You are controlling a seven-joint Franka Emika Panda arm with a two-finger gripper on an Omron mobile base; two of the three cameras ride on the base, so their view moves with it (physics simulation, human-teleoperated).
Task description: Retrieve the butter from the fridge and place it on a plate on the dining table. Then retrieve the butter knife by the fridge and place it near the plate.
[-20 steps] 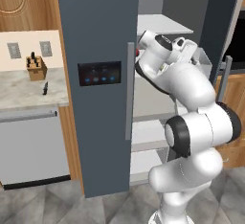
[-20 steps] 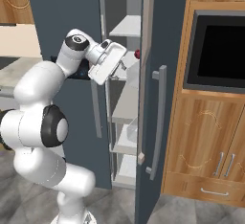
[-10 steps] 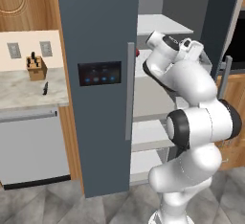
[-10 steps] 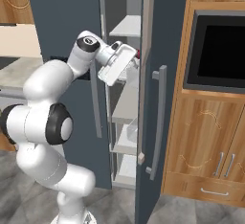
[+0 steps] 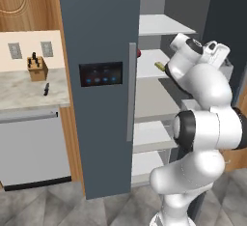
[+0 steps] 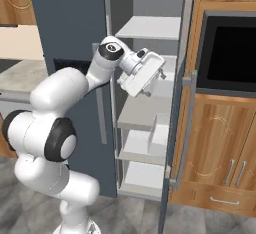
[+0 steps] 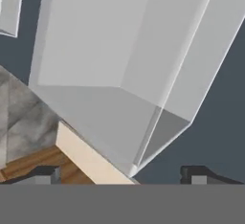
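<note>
Since the earlier frame, arm had reached deeper into the open fridge [image 5: 101,99]. Gripper [image 7: 122,173]: jaws spread wide, nothing between them (tips framing a clear door bin). Butter [image 5: 158,65]: on middle shelf. Knife [image 5: 46,89]: on counter [image 5: 19,92] by fridge.

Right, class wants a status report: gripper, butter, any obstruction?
Gripper open, holding nothing. Butter on fridge shelf, untouched. Right door standing open; arm's own elbow crowds the opening.

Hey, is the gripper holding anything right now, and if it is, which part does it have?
Nothing is held. In the hand view the gripper is open, its two fingertips set wide apart with nothing between them. The butter lies on a fridge shelf.
</note>
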